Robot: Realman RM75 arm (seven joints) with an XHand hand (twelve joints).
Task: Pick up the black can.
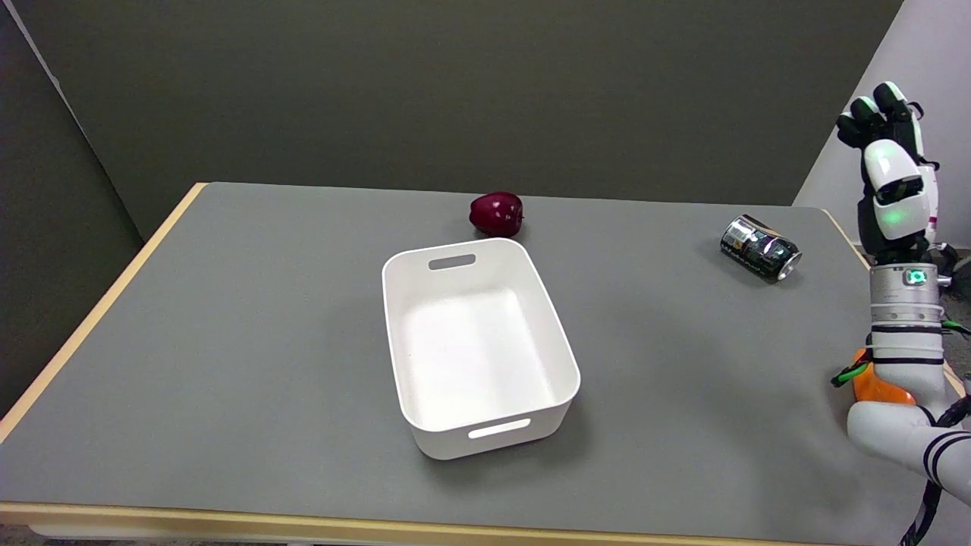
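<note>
One black can [759,248] lies on its side; the right hand [891,182] (fingers upright, holding nothing) hovers beside it.

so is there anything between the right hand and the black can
No. In the head view only bare grey table shows between the right hand, raised off the table's right edge, and the black can lying on its side.

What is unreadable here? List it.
- Orange thing, head view: mostly behind the right arm; what it is stays unclear.
- Can print, head view: too small to read.
- Right hand, head view: seen from the thumb side; palm partly hidden by the thumb.
- Bin near inner wall, head view: hidden by its rim.
</note>
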